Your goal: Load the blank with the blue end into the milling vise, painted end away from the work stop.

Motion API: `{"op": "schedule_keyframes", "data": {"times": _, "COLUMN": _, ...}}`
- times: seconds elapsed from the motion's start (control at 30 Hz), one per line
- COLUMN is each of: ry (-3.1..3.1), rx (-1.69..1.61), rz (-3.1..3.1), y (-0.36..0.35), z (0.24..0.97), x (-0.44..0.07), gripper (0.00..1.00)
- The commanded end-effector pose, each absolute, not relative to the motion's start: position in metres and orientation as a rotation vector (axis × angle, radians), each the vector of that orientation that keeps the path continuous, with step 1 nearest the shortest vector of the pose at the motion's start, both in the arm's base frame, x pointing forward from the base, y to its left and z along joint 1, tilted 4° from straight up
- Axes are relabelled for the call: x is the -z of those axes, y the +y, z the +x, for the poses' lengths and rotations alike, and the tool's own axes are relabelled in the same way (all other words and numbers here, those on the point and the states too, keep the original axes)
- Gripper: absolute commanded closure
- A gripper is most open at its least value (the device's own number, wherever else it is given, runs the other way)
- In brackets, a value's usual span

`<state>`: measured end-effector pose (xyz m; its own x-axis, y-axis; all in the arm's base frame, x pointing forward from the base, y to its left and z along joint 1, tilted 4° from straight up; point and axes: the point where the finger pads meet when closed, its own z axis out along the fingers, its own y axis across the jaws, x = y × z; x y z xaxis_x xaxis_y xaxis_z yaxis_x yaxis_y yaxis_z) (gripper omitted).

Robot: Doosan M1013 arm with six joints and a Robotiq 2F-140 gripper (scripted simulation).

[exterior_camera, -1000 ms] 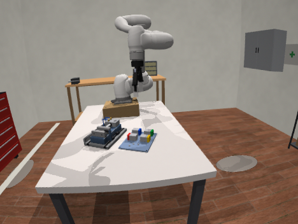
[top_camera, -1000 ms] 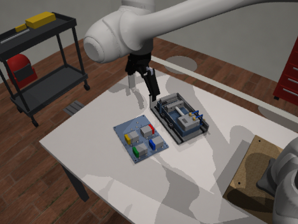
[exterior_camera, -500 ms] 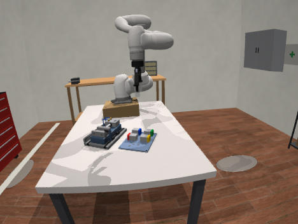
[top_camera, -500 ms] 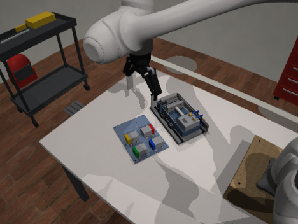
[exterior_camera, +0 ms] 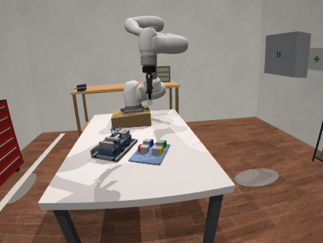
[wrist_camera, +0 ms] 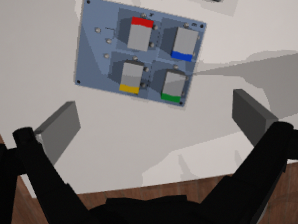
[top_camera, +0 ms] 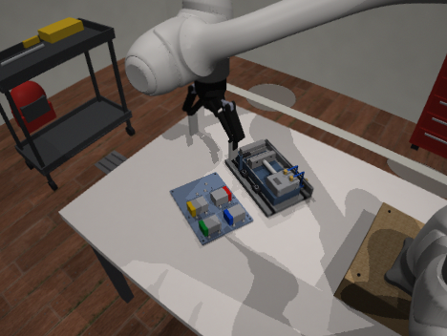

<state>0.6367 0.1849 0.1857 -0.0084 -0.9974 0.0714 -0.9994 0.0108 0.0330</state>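
Note:
The blank with the blue end [top_camera: 235, 215] lies on the blue-grey infeed plate [top_camera: 212, 208], at the corner next to the milling vise [top_camera: 269, 178]. Blanks with red [top_camera: 222, 196], yellow [top_camera: 197, 206] and green [top_camera: 209, 225] ends lie beside it on the plate. No blank shows between the vise jaws. My gripper [top_camera: 213, 123] is open and empty, high above the table past the plate's far side. In the wrist view the open gripper [wrist_camera: 156, 124] frames bare table below the plate [wrist_camera: 140, 52], and the blue-ended blank [wrist_camera: 182, 44] is at the plate's upper right.
The arm's wooden base block [top_camera: 382, 253] stands at the table's right end. A black cart [top_camera: 57, 86] stands on the floor to the left, and a red tool cabinet [top_camera: 432, 115] to the far right. The vise also shows in the exterior view [exterior_camera: 112, 146].

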Motion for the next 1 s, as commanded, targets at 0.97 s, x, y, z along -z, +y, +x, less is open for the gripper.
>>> {"op": "schedule_keyframes", "data": {"times": 0.97, "ry": -1.703, "rx": -0.019, "rz": 2.546, "y": 0.1844, "z": 0.6365, "x": -0.1864, "gripper": 0.00}}
